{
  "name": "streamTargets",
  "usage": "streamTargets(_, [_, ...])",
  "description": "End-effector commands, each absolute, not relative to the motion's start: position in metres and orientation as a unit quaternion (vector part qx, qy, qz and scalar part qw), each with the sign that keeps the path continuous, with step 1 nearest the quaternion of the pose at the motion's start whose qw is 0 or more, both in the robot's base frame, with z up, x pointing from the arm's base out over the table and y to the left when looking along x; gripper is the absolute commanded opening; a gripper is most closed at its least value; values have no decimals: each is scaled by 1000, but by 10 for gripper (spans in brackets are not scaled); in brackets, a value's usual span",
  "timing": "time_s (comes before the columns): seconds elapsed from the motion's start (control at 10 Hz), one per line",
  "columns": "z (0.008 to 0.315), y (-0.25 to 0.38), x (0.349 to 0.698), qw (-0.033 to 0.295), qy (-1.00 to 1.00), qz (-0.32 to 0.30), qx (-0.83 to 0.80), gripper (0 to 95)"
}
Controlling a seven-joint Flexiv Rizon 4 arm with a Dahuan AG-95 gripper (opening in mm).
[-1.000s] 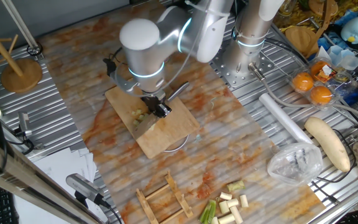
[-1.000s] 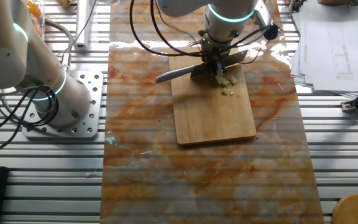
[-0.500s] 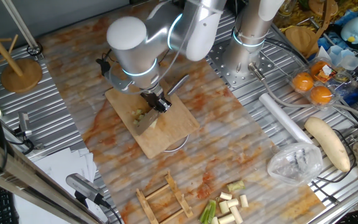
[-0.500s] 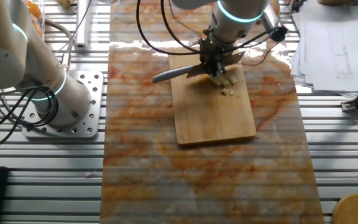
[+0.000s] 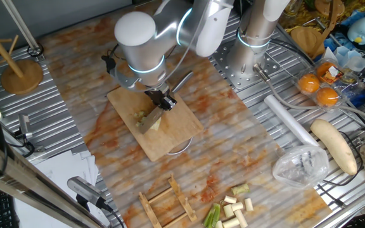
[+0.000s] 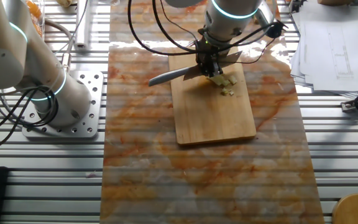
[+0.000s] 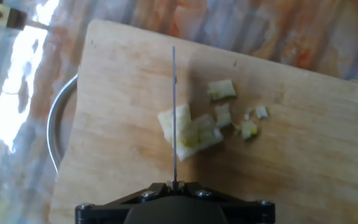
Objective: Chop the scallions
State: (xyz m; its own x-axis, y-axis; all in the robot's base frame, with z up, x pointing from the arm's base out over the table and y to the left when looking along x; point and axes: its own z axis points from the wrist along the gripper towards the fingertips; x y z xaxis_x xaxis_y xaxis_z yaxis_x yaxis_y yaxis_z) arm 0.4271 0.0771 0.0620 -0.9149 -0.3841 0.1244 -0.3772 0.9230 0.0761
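I have the gripper (image 6: 209,64) clamped on the knife (image 6: 174,74), blade edge-on over the scallions (image 7: 194,130) mid cutting board (image 7: 129,93). Biggest uncut chunk sits under the blade; I'd drop straight down, keep it vertical, then step right.

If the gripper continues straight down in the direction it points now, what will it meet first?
Probably the scallions: in the hand view, the knife held by the gripper runs edge-on over the largest pale piece on the cutting board. How high the blade stands above it is unclear.
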Motion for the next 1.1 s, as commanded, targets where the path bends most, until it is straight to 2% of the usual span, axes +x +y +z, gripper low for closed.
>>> streamTargets(0.1, [62, 74, 433, 67, -976, -19, 205, 0])
streamTargets(0.5, [60, 72, 442, 68, -976, -23, 203, 0])
streamTargets(0.7, [46, 80, 449, 59, -979, -25, 196, 0])
streamTargets(0.9, [20, 100, 461, 33, -983, -23, 178, 0])
streamTargets(1.1, [9, 105, 470, 33, -982, -6, 186, 0])
